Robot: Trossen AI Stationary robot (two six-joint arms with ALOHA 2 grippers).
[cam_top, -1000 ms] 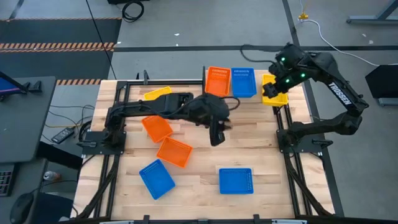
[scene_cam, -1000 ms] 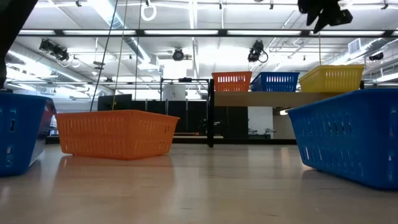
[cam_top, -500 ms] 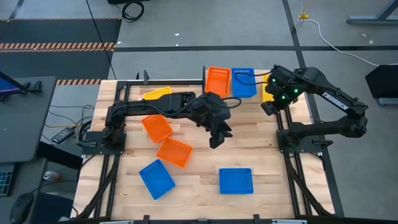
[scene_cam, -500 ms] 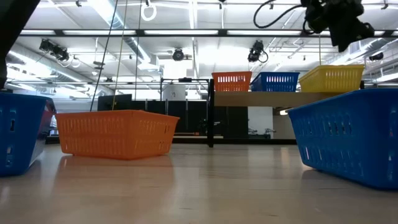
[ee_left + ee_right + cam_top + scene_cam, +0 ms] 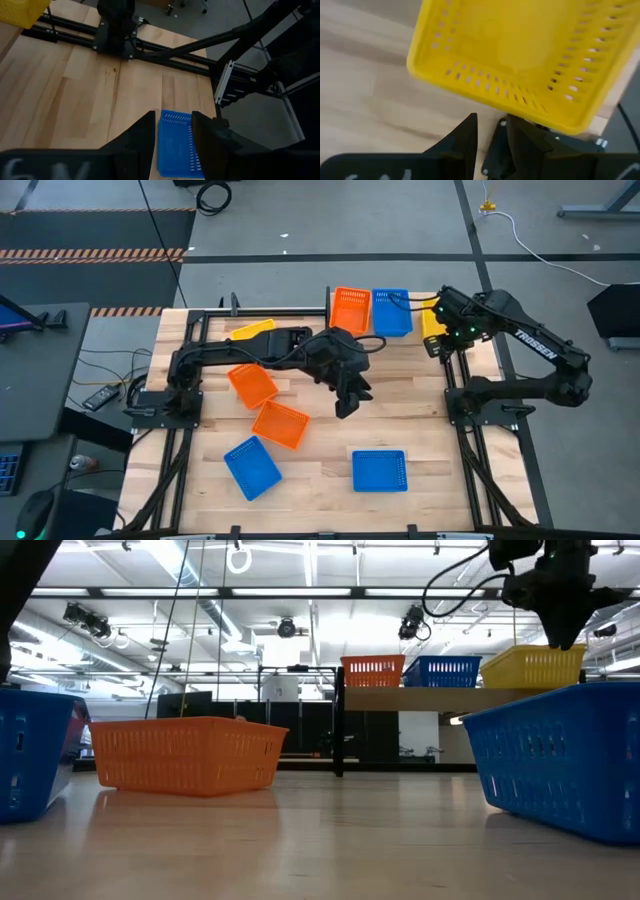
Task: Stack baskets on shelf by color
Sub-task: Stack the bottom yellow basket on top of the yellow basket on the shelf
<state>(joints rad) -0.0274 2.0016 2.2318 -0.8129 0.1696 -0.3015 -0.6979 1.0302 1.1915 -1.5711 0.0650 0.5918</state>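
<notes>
On the shelf three baskets stand in a row: an orange basket, a blue basket touching it, and a yellow basket at the end nearest my right arm. From table height all three sit upright on the board, the yellow one at the far right of it.

My right gripper hangs just beside that yellow basket, off its edge. Past my own right fingers I see its yellow mesh wall close ahead; the fingers stand a narrow gap apart with nothing between them, and they hold nothing. In the low view this gripper is just above the basket's rim.

My left gripper hovers over the middle of the table, well apart from the shelf. Its fingers are partly open and empty, and between them I look down at a blue basket on the table, the one near the front edge.

Loose on the table lie two orange baskets touching at a corner, another blue one near the front left, and a yellow one at the back left, partly under my left arm.
</notes>
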